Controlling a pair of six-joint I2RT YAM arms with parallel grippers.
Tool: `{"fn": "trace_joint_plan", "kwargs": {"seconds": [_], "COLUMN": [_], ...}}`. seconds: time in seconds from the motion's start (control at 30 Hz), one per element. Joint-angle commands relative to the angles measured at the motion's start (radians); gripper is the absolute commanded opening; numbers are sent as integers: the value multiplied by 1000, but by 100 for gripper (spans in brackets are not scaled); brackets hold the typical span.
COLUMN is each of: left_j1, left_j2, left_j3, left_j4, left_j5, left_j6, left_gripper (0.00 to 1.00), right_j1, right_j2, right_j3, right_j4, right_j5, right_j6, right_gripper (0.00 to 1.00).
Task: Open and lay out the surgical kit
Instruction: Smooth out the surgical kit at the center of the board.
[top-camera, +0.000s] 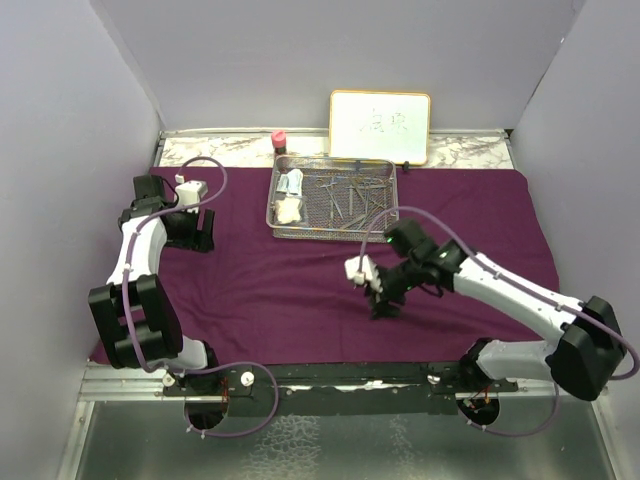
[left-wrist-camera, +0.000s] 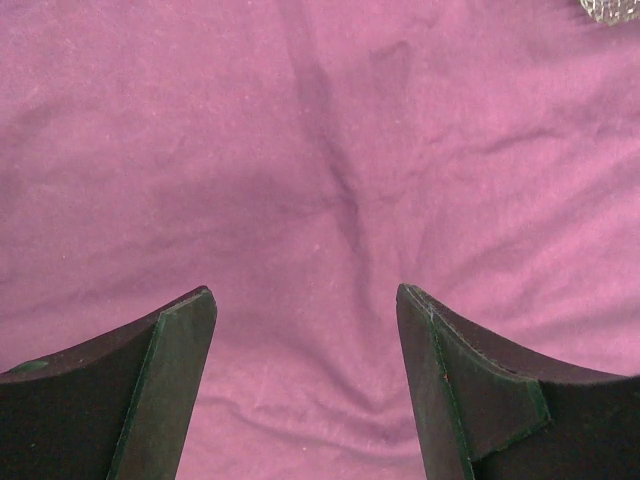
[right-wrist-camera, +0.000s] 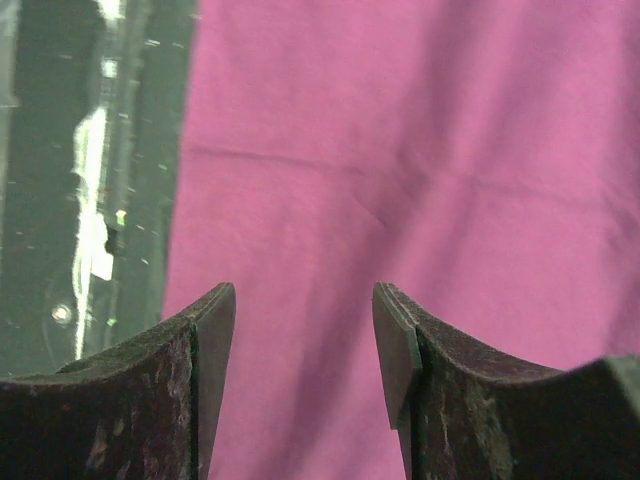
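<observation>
The left gripper (top-camera: 188, 243) gapes open at 9 o'clock over the purple cloth (top-camera: 270, 290) (spread flat, a bit wrinkly). The shiny tray (top-camera: 330, 236) of steel tools (top-camera: 345, 200) sits at 12. The right gripper (top-camera: 385, 308), at 5, gapes open too.

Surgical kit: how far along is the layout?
Done: the purple cloth lies spread flat, with the mesh tray on its far side. In hand: nothing; the left gripper and right gripper are open over bare cloth. Left: forceps, gauze and packets sit in the tray, not laid out.

Tray (top-camera: 334, 232) on cloth's (top-camera: 300, 290) far side
</observation>
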Motion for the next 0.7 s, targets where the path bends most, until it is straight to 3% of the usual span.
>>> {"fn": "trace_joint_plan", "kwargs": {"seconds": [0.0, 0.23, 0.67], "left_j1": [-11, -13, -21], "left_j2": [21, 13, 14], "left_j3": [17, -26, -41], "left_j4": [58, 81, 84], "left_j5": [19, 3, -36], "left_j6": [-70, -69, -20], "left_gripper": [76, 76, 76], "right_j1": [188, 320, 334], "right_j2": [55, 217, 385], "right_j3": [-32, -34, -10], "right_j4": [171, 244, 128], "right_j5": [32, 84, 44], "right_j6": [80, 73, 54], "right_gripper": [55, 46, 40]}}
